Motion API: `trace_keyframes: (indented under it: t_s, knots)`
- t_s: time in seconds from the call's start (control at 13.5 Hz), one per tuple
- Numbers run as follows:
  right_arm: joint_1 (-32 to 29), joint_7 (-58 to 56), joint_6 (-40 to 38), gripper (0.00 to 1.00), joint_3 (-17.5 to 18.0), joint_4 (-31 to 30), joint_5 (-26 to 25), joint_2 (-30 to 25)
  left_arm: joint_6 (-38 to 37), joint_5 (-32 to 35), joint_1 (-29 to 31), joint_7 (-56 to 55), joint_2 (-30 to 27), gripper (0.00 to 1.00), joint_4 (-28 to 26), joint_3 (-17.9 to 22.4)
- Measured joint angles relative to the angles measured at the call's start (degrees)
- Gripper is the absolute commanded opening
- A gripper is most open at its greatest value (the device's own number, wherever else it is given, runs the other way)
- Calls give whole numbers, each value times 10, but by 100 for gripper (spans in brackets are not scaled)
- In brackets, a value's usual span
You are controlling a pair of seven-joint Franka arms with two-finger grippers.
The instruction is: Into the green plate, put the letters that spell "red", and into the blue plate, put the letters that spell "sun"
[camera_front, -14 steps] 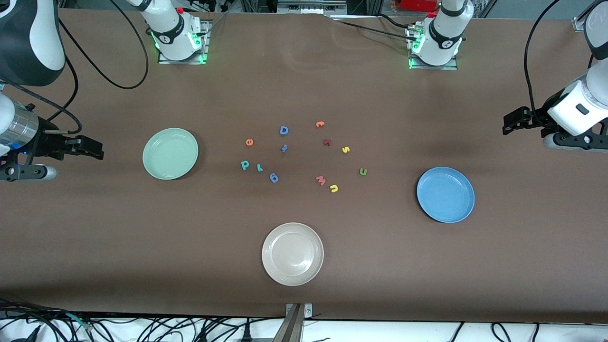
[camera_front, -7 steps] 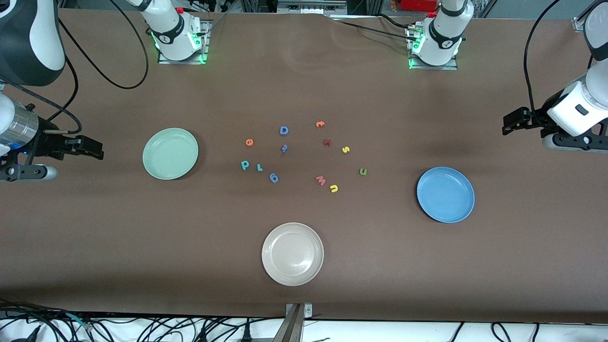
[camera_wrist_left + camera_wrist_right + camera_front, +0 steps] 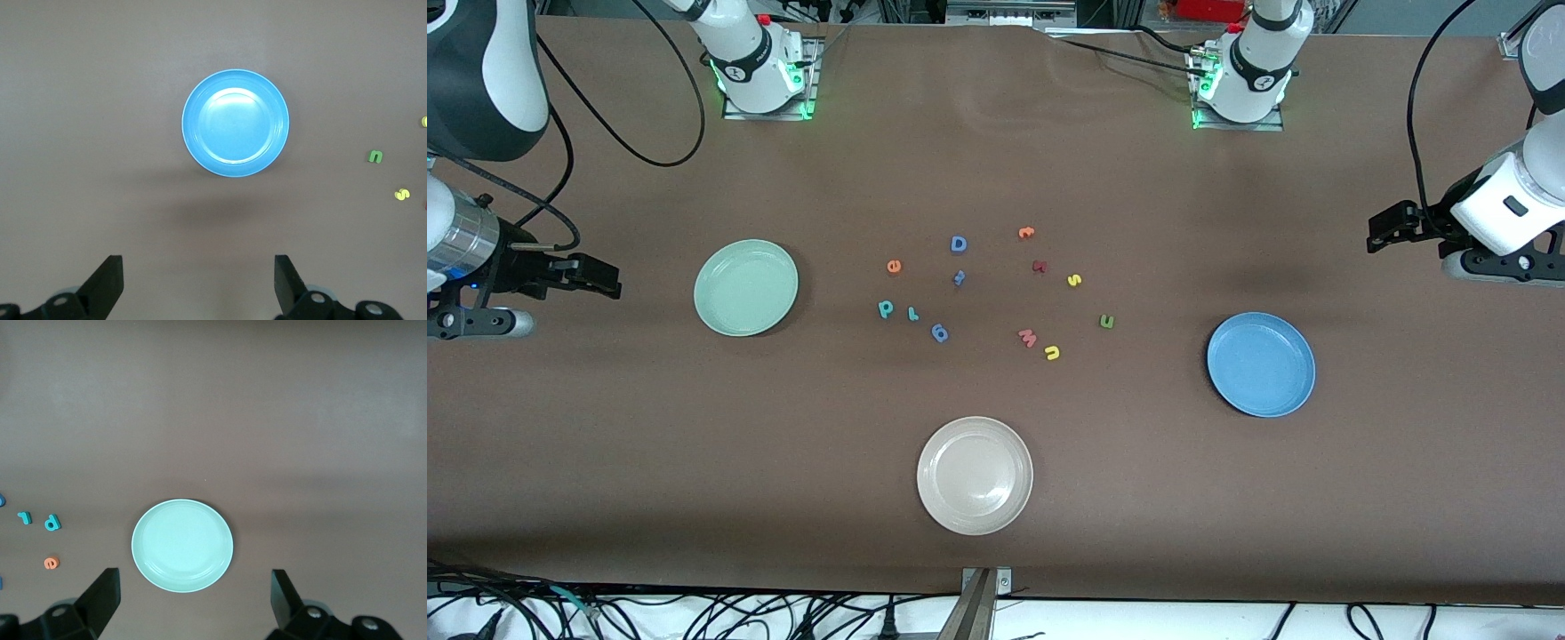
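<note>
Across the brown tabletop [image 3: 996, 160], small foam letters [image 3: 996, 293] lie mid-table between the green plate [image 3: 745, 287] and blue plate [image 3: 1261, 364]. Left gripper [image 3: 1376, 229] and right gripper [image 3: 609, 277] wait above the ends, jaws apart. Cables [image 3: 694, 613] edge the near side.

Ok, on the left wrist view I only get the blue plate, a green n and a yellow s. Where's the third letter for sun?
Observer: The yellow u lies on the table beside the pink w, nearer the front camera than the green n.
Operator: Anything in the green plate?
Observer: No letters. The green plate is bare; the orange e, teal d and teal r lie on the table beside it.
Operator: And the right gripper?
Observer: The right gripper hangs open over the right arm's end of the table, holding nothing.
</note>
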Motion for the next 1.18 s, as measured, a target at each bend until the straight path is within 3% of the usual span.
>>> trace_keyframes:
  t_s: [1.18]
  knots:
    - [0, 0, 0, 100, 0, 0, 0, 0, 0, 0, -1, 0, 2, 100, -6, -14]
